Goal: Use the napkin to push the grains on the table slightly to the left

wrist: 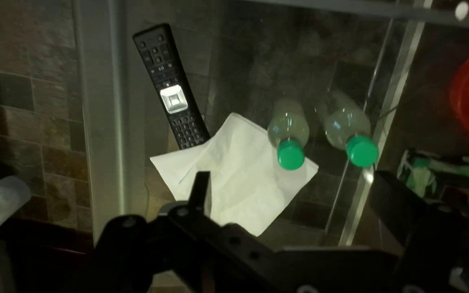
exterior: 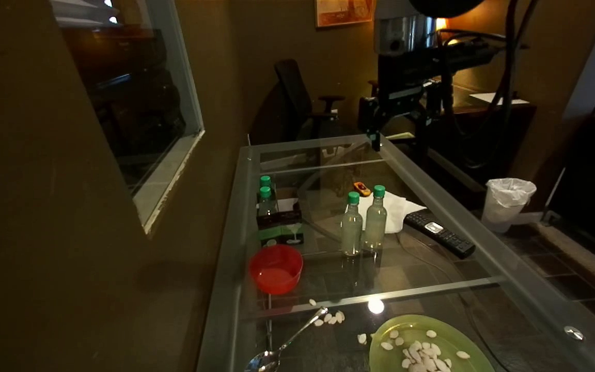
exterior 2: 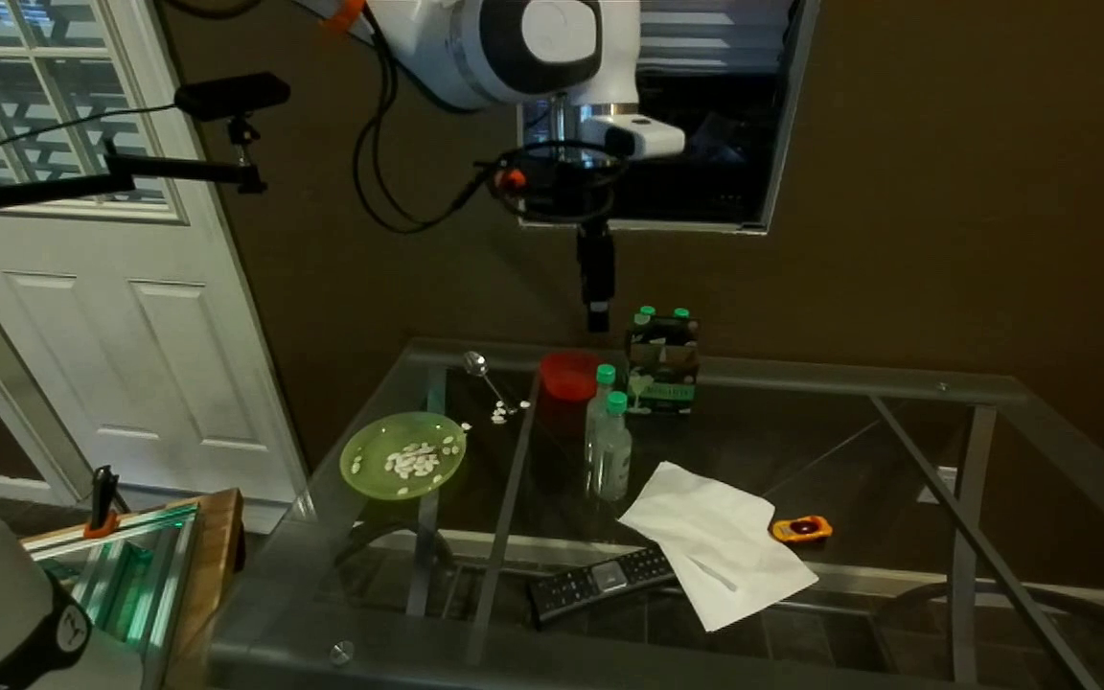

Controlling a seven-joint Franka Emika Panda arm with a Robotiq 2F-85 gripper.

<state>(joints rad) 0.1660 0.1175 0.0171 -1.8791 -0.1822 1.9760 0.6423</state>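
I have the claw (wrist: 289, 176) spread wide above the glass tabletop (exterior 2: 849, 376); the creased paper napkin (wrist: 244, 175) overlaps the remote control (wrist: 168, 81), and pale oval grains (exterior: 340, 316) lie beside the shiny spoon (exterior: 264, 361).

In an exterior view, a bottle (exterior: 376, 222) partly hides the napkin (exterior: 395, 213); the plate (exterior: 413, 329) is cropped.

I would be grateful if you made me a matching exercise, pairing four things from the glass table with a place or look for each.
Things:
1) napkin
2) loose grains
3) remote control
4) plate

Places and looks:
a) mostly scattered near the handle end of the spoon
b) green, holding pale pieces
c) white, loosely spread out
d) black, with a silver patch

Right pairs: 1-c, 2-a, 3-d, 4-b.
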